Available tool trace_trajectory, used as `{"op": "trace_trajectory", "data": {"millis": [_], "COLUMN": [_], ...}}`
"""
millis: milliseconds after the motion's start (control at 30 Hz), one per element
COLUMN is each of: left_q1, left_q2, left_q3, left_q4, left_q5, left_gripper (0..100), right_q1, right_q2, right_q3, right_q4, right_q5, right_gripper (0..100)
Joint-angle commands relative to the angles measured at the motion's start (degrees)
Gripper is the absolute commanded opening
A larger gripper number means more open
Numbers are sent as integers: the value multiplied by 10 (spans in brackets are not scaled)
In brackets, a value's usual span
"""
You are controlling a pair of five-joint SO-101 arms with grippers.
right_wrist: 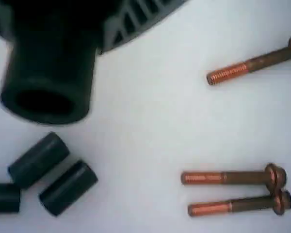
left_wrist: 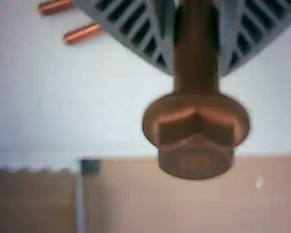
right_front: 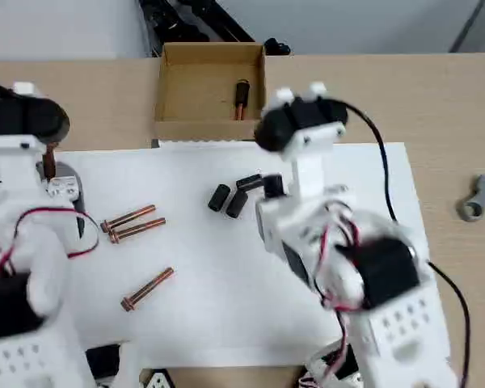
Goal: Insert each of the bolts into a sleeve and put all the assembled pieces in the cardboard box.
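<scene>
This looks like a robotics lab or maker workshop: a pale wooden bench point(right_front: 436, 97) carries a white mat point(right_front: 226, 307) and two white robot arms point(right_front: 372, 275) with bare red and black wiring point(right_front: 326, 242). Loose copper bolts point(right_front: 133, 220), black sleeves point(right_front: 228, 200) and a small cardboard box point(right_front: 171, 89) lie on the bench.

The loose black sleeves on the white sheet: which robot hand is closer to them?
Right. The right gripper, holding a sleeve, is just beside the loose sleeves; the left gripper, holding a bolt, is at the sheet's opposite edge.
</scene>
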Motion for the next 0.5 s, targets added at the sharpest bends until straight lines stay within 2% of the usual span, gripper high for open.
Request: {"op": "trace_trajectory", "data": {"millis": [0,233,467], "left_q1": [42,90,141], "left_q2": [-41,-52,-52], "left_q3": [-28,-24,58], "left_q4": [-27,-82,-215], "left_q5": [3,11,135], "left_gripper": [5,5,5], "right_q1": [0,0,-17], "right_q2": [-92,-292,-425], "right_q3": [75,276,462], "right_q4": [-29,-201,-399], "right_q5": [9,11,25], "right_gripper": [11,9,4]}}
